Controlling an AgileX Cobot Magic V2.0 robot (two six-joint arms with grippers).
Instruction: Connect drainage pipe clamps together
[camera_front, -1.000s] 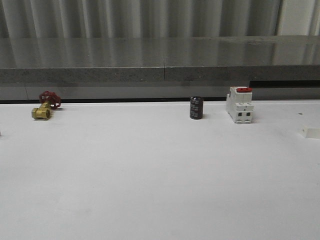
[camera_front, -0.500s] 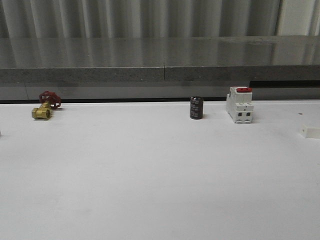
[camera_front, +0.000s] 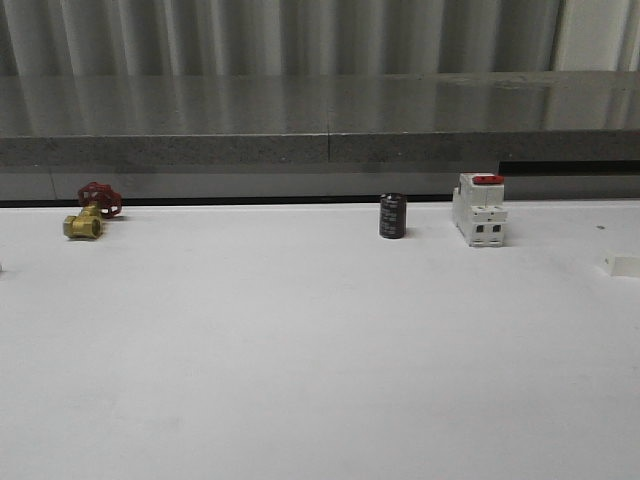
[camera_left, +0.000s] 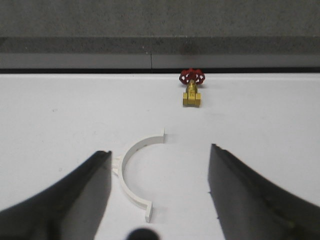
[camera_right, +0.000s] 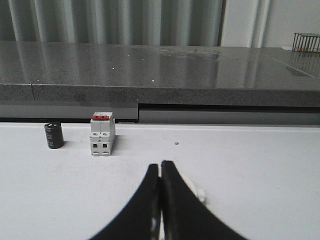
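Inspection of my left gripper (camera_left: 159, 200): its fingers are spread wide apart and hold nothing. One clamp half (camera_left: 136, 172), a white semicircular band, lies flat on the white counter (camera_left: 60, 115) between those fingers, nearer one finger than the other and touched by neither as far as I can tell.

My right gripper (camera_right: 160, 210) is clenched, its fingertips pressed together. I see nothing between them. Just behind the fingers a small white rounded piece (camera_right: 196, 192) lies on the counter. I judge it to be the second clamp half, though most of it is hidden and I cannot confirm this.

Further out, the brass valve with red handwheel (camera_front: 90, 212) sits at the far left edge of the counter, the black cylinder (camera_front: 392, 216) and the white switch with red top (camera_front: 479, 209) at the far right of centre. A small white block (camera_front: 622, 264) lies at the right margin of the front view; I cannot identify it.

Assessment: the task is at its start. Neither half is grasped, the two halves lie well apart, and no joining has been done. Both pick-ups, the alignment of the end tabs and the connection remain.
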